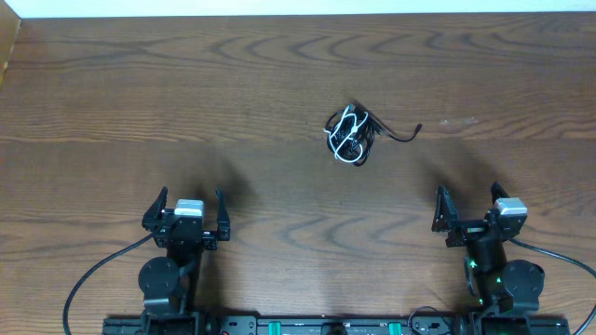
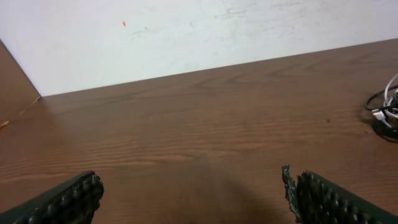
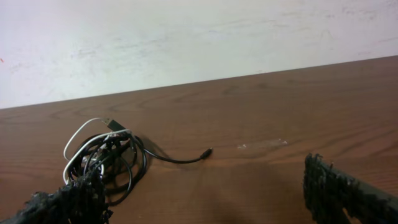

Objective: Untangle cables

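The cables lie in a small knotted clump of black cords and one white cord at the table's middle, a black plug end trailing right. The clump shows at the left of the right wrist view and at the right edge of the left wrist view. My left gripper is open and empty near the front left, far from the clump. My right gripper is open and empty at the front right, short of the clump.
The brown wooden table runs back to a white wall. Thin black wires curve from the grippers out to the sides. A raised wooden edge stands at the far left corner.
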